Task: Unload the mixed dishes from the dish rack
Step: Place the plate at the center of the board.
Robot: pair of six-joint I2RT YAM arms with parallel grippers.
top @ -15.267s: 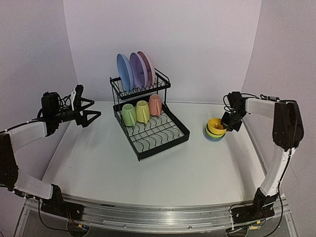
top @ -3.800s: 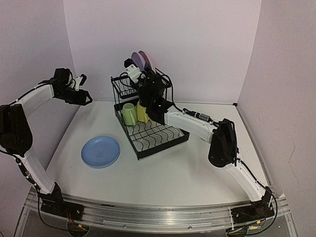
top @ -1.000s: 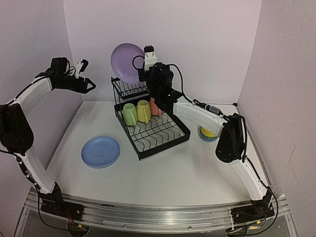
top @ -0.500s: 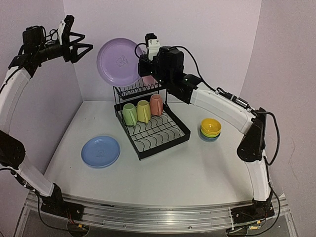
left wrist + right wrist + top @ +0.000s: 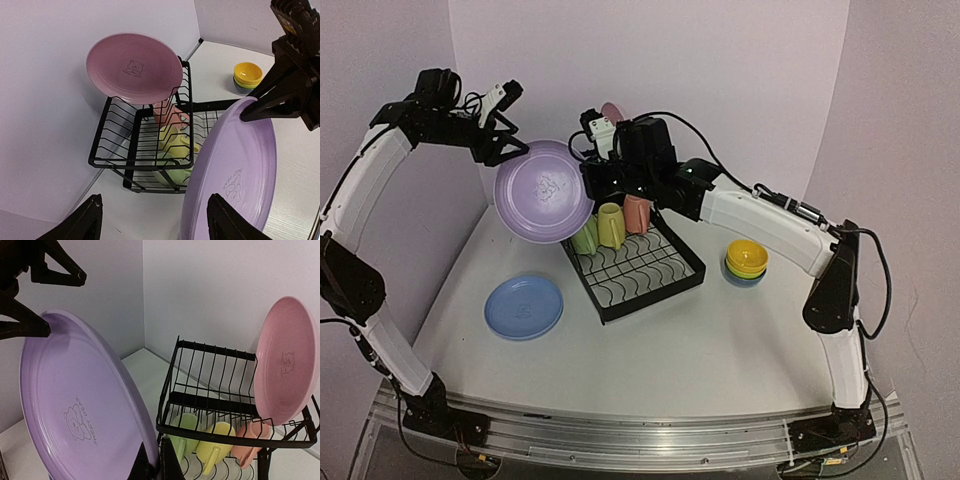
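you were roughly midway through the unload: the blue plate (image 5: 524, 306) lay flat on the table (image 5: 700, 340) left of the dish rack (image 5: 650, 278), and the three bowls (image 5: 751, 260) sat nested, yellow on top, on the table to its right. the purple plate (image 5: 542, 190) was out of the rack and in the air, just left of the upper shelf, tilted with its stamped face toward the top camera. your right gripper (image 5: 154, 466) had its fingers pinching the plate's right rim. your left gripper (image 5: 510, 150) had its fingers spread, with one tip touching the upper left rim and no clamp on it, so i judged this a handover not yet done. left to do were the pink plate (image 5: 134, 67), standing on edge in the upper shelf, and the light green mug (image 5: 586, 236), yellow mug (image 5: 610, 224) and pink mug (image 5: 637, 212), in a row on the lower tray. the dishes looked hard and glossy, glazed ceramic or melamine, i could not tell which. the plates were round and shallow, with a raised rim and a small bear stamp in the middle. the smooth rim was likely slippery in a thin pinch. the rack was black wire, with thin bars up top and wavy dividers on the tray. the table was matte white.
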